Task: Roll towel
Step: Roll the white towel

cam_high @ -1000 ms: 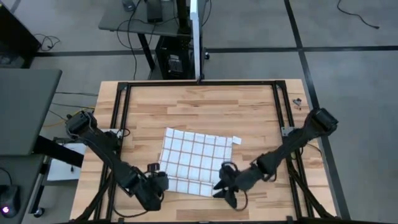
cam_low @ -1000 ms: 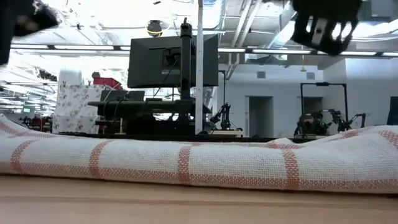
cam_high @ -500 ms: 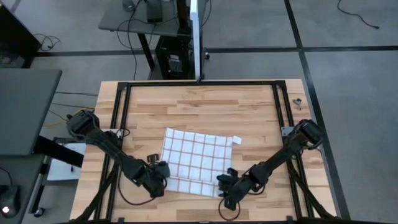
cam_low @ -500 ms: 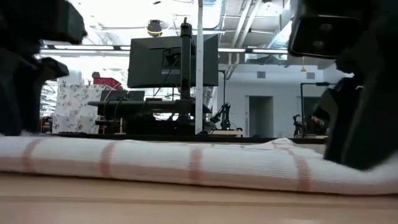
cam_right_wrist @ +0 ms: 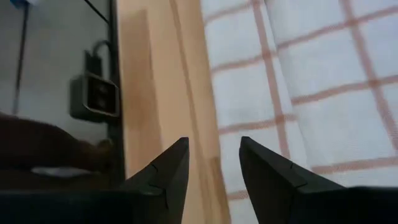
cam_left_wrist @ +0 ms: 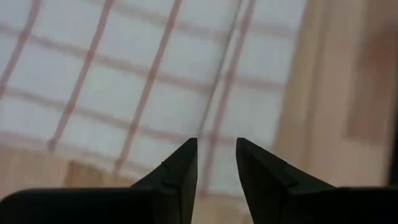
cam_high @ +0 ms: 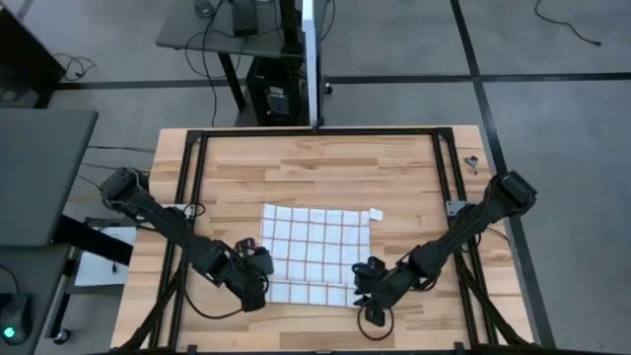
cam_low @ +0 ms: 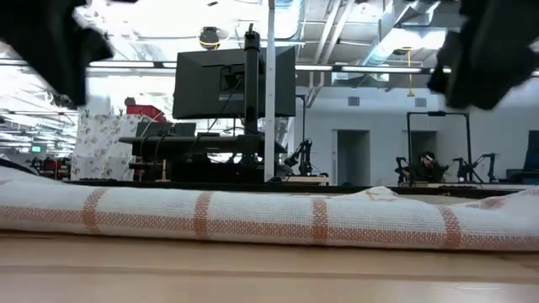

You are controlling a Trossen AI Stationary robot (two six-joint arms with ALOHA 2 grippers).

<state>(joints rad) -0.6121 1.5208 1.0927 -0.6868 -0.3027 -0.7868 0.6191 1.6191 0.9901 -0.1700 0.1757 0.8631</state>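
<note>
Wooden tabletop (cam_high: 325, 168) carries the towel (cam_high: 314, 248) at centre, its near edge folded over. Left tool (cam_high: 258, 272) at 7 o'clock and right tool (cam_high: 367, 286) at 5 o'clock hover, fingers slightly spread, empty.

A wooden table (cam_high: 325, 168) with a black frame (cam_high: 315, 133) fills the middle. Beyond its far edge stands a dark monitor (cam_low: 234, 82) on a post (cam_low: 269, 93), with a grey desk (cam_high: 39, 173) at far left.
</note>
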